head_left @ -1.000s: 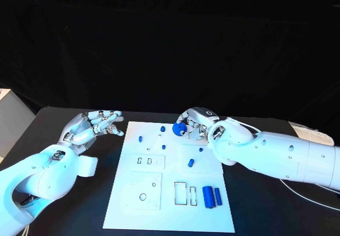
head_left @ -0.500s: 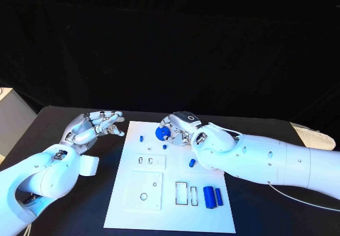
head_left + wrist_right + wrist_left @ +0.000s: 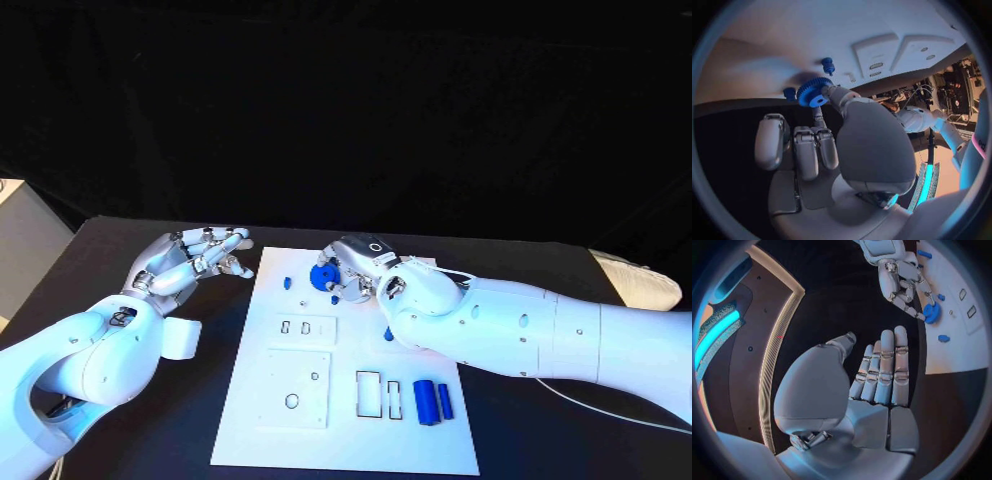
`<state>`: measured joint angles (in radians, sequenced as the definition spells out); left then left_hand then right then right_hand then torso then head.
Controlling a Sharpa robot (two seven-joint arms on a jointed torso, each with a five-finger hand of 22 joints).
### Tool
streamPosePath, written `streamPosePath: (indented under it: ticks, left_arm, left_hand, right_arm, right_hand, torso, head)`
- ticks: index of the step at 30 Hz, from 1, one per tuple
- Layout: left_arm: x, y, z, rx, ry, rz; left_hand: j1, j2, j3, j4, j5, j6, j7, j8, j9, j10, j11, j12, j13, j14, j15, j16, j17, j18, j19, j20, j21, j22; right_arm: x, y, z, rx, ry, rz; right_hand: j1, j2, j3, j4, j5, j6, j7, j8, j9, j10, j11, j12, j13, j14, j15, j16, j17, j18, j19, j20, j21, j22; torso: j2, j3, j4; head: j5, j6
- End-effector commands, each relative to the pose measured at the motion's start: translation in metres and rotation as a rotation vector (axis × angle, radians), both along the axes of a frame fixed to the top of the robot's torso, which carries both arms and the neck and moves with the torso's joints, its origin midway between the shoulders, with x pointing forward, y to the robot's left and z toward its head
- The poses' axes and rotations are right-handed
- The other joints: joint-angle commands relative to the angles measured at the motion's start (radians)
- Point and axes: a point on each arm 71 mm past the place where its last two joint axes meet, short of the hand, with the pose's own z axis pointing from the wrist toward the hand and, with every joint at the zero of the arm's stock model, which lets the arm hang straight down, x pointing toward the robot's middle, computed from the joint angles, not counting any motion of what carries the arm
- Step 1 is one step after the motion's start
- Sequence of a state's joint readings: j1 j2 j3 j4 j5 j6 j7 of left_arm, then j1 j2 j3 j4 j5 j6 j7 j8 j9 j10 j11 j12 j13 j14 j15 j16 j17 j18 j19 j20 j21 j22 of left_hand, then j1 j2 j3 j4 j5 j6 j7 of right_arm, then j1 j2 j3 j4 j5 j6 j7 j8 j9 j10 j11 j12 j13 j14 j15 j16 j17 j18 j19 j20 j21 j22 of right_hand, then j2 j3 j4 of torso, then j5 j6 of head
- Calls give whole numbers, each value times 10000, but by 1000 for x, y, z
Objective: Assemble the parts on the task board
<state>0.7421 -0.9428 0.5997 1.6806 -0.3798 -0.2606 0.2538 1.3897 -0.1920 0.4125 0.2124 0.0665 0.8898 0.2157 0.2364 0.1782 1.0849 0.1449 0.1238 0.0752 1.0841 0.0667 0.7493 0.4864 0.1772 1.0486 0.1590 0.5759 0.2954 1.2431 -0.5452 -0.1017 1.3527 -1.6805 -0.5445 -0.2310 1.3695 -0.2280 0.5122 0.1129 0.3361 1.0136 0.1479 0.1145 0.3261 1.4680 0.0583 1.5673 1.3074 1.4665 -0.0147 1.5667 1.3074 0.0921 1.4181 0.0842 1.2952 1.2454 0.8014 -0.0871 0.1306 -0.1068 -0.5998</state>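
The white task board (image 3: 346, 420) lies in the middle of the table. My right hand (image 3: 364, 268) hovers over its far left part and pinches a blue gear (image 3: 326, 277) at its fingertips; the right wrist view shows the gear (image 3: 812, 92) between thumb and finger, just above the board (image 3: 786, 45). Small blue pegs (image 3: 289, 283) (image 3: 335, 297) stand close to the gear, and another blue piece (image 3: 389, 331) lies further in. Two blue cylinders (image 3: 424, 400) lie near the board's right edge. My left hand (image 3: 188, 262) is off the board's far left corner, fingers apart, holding nothing.
Two raised white blocks with slots and holes (image 3: 304, 327) (image 3: 296, 388) sit on the board's left half, with rectangular cutouts (image 3: 368, 392) beside the cylinders. A white object (image 3: 642, 280) lies at the table's right edge. A cable (image 3: 606, 395) trails under my right arm.
My right hand has carried the blue gear leftward across the board's far end, from the middle toward the left pegs. The left hand has stayed where it was.
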Motion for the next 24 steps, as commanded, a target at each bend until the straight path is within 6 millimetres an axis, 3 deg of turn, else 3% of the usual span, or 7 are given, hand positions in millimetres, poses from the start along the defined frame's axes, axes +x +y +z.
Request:
streamPosePath:
  ticks: [1,24]
  left_arm:
    - [0,-2,1,-95,-2,-84]
    - [-1,-2,1,-76,27,-133]
  left_hand:
    - [49,49,-20,-53,-27,-30,-35,33,17,-14,-15,57,12,-68,27,45,6,45,-70,27,48,14]
    - [49,49,-20,-53,-27,-30,-35,33,17,-14,-15,57,12,-68,27,45,6,45,-70,27,48,14]
  right_arm:
    - [1,1,-1,-230,-202,-22]
    - [3,4,-3,-379,-273,-88]
  right_hand:
    - [-13,54,51,2,-21,335,-131,189,185,1028,-71,35,2634,1043,-71,41,2634,-182,49,-29,38,12]
    - [-76,-22,110,-66,-52,273,-103,156,182,1028,-49,35,2634,1043,-62,41,2634,-182,45,-25,28,14]
  torso:
    - [5,12,-17]
    - [-7,7,-14]
  head:
    - [19,-9]
    - [52,-40]
